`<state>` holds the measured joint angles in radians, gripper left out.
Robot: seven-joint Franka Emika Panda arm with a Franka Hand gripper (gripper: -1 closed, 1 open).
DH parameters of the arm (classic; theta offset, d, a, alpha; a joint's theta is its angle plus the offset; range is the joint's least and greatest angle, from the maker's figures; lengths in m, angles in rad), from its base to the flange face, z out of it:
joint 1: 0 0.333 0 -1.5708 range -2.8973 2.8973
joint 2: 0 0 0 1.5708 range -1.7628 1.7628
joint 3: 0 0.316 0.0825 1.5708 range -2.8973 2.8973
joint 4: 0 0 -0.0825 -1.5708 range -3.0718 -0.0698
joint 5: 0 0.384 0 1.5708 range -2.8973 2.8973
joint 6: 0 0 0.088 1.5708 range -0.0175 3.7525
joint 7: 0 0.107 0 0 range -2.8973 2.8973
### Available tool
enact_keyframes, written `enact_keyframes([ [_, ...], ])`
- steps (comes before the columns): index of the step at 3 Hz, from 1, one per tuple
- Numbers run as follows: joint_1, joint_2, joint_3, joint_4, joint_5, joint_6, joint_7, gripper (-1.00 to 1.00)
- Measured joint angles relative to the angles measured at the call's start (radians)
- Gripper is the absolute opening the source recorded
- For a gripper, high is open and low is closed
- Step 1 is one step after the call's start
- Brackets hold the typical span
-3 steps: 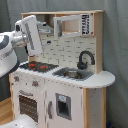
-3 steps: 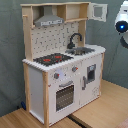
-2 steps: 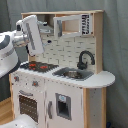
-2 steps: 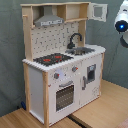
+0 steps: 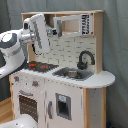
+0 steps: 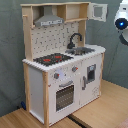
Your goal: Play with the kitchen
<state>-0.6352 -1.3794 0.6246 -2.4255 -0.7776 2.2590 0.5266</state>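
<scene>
The kitchen [image 5: 65, 75] [image 6: 65, 60] is a tall white and light-wood toy that shows in both exterior views. It has a black-red stovetop [image 5: 41, 66] [image 6: 52, 59], a black faucet [image 5: 84, 58] [image 6: 74, 39] over the sink [image 5: 73, 74] [image 6: 82, 50], a grey hood [image 6: 48, 21], an oven door [image 6: 65, 96] and knobs [image 6: 56, 76]. The small upper cabinet's white door [image 5: 75, 25] [image 6: 98, 11] stands swung out. In the first exterior view my gripper [image 5: 53, 31] is raised at the kitchen's upper left, level with the top shelf. In the second exterior view only an arm joint [image 6: 122, 22] shows, at the right edge.
A wooden floor [image 6: 105, 110] runs under and in front of the kitchen. A grey curtain [image 6: 10, 50] hangs behind it. My white arm [image 5: 12, 47] fills the first exterior view's left side.
The arm has moved right, toward the cabinet door; the gripper stays up by the top shelf and the cabinet door stays swung out.
</scene>
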Motion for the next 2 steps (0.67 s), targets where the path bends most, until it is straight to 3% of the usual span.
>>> enact_keyframes([
  [1,-0.004,0.069,-0.026,0.0,-0.003,0.064,-0.042,-1.0],
  [2,-0.016,0.132,-0.022,0.011,-0.005,0.145,-0.08,-1.0],
])
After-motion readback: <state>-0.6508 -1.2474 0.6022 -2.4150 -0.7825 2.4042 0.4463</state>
